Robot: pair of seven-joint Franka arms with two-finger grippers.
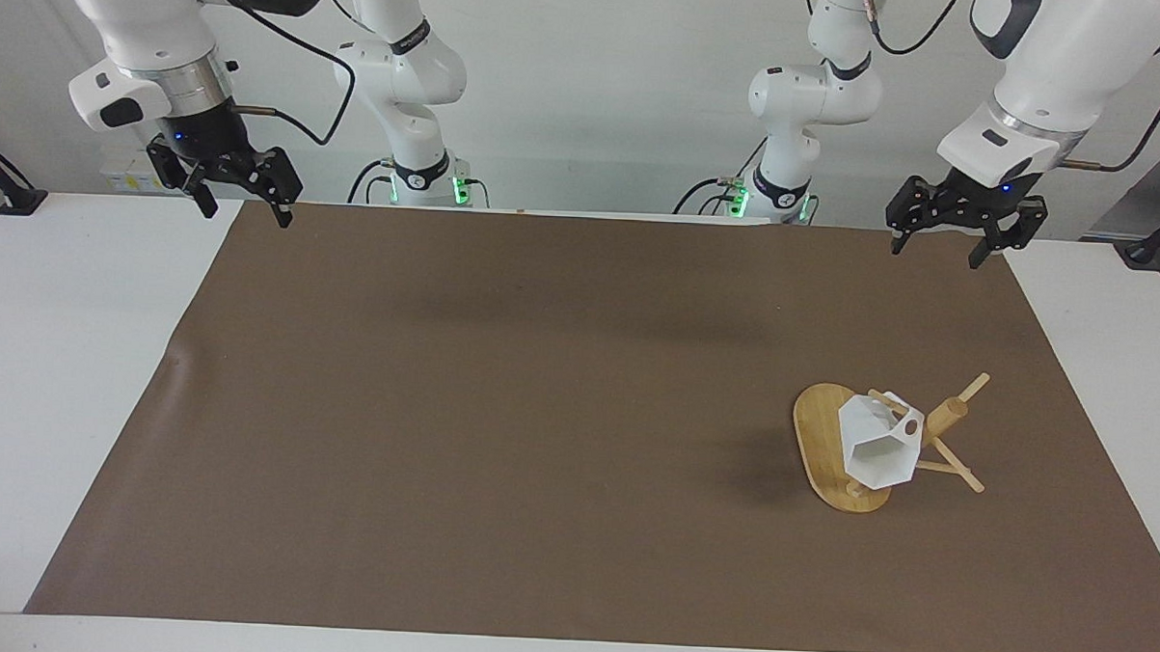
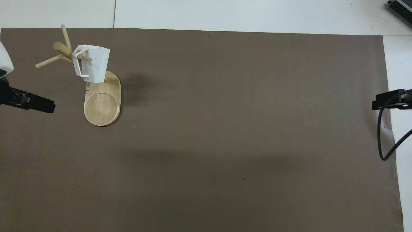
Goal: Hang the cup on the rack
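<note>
The white faceted cup (image 1: pixel 881 445) hangs by its handle on a peg of the bamboo rack (image 1: pixel 947 416), over the rack's oval base (image 1: pixel 820 441), toward the left arm's end of the table. It also shows in the overhead view (image 2: pixel 91 62), with the rack's base (image 2: pixel 102 104) below it. My left gripper (image 1: pixel 935 247) is open and empty, raised over the brown mat's edge nearest the robots, well clear of the rack. My right gripper (image 1: pixel 243 208) is open and empty, raised over the mat's corner at the right arm's end, waiting.
A brown mat (image 1: pixel 538 411) covers most of the white table (image 1: pixel 49 346). A black cable (image 2: pixel 384 141) hangs from the right arm at that end of the table.
</note>
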